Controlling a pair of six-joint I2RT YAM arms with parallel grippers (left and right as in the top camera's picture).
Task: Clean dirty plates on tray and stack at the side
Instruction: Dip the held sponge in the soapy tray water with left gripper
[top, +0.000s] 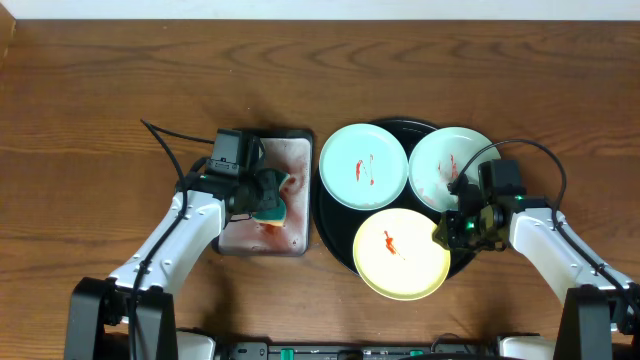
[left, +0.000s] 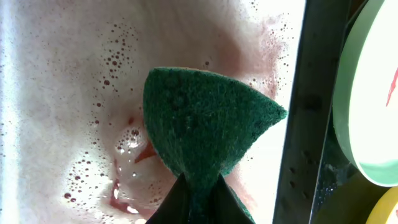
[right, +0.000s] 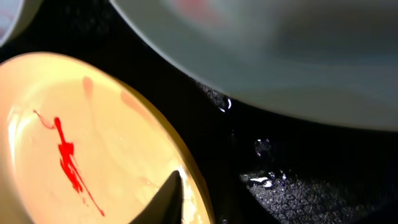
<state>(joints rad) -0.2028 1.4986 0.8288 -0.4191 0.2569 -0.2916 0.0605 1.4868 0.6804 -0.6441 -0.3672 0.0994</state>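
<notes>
Three plates lie on the black tray (top: 400, 126): a mint-green plate (top: 363, 166) at the left, a second mint-green plate (top: 450, 167) at the right, and the yellow plate (top: 400, 253) at the front. All three carry red sauce smears. My left gripper (top: 268, 203) is over the silver tray, shut on a green sponge (left: 205, 121). My right gripper (top: 447, 232) is at the yellow plate's right rim. In the right wrist view one finger lies on the yellow plate (right: 93, 137) and the gripper (right: 196, 180) is closing on the rim. Its other finger is lost against the black tray (right: 298, 162).
The rectangular silver tray (top: 292, 160) left of the black tray holds pinkish soapy water (left: 62, 93). The left mint plate's edge (left: 367, 93) shows to the right of the sponge. Bare wood tabletop (top: 100, 120) lies on both sides.
</notes>
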